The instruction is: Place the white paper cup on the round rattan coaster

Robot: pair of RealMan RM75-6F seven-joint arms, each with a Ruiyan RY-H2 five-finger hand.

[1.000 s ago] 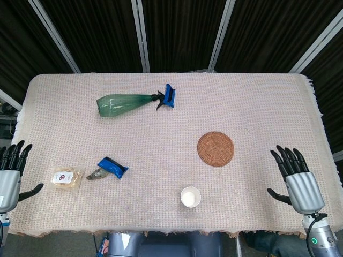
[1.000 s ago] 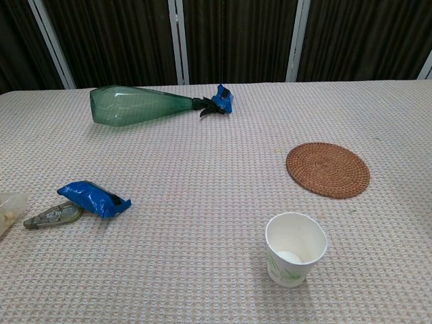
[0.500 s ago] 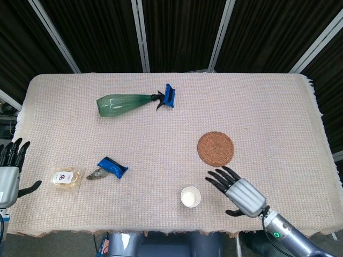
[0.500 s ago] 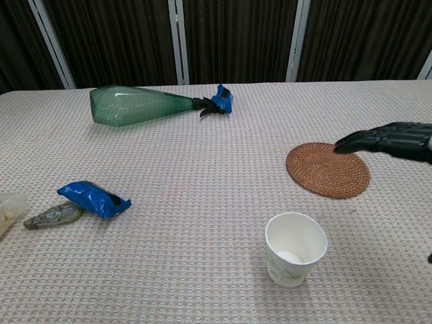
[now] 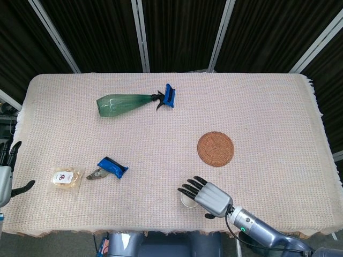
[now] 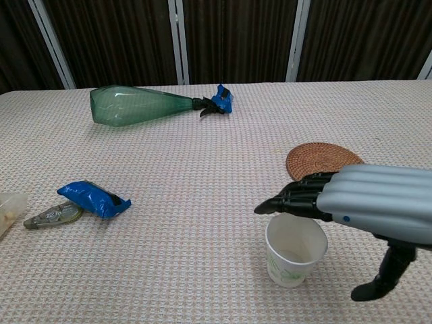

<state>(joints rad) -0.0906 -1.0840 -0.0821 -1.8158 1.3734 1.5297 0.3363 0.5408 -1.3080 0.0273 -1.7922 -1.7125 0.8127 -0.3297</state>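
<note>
Beige woven tablecloth (image 5: 257, 107), right hand (image 6: 351, 196) spread open, empty, hovering over upright white paper cup (image 6: 293, 253), round rattan coaster (image 5: 215, 149) nearby.

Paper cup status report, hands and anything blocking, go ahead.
Right hand open, over the white paper cup, no grip. Left hand open, table edge. Cup upright, off the rattan coaster. Path clear.

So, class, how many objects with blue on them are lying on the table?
2. The green spray bottle, with its blue nozzle, lies on its side at the far left. The blue packet lies nearer the front left, against a small grey object.
</note>
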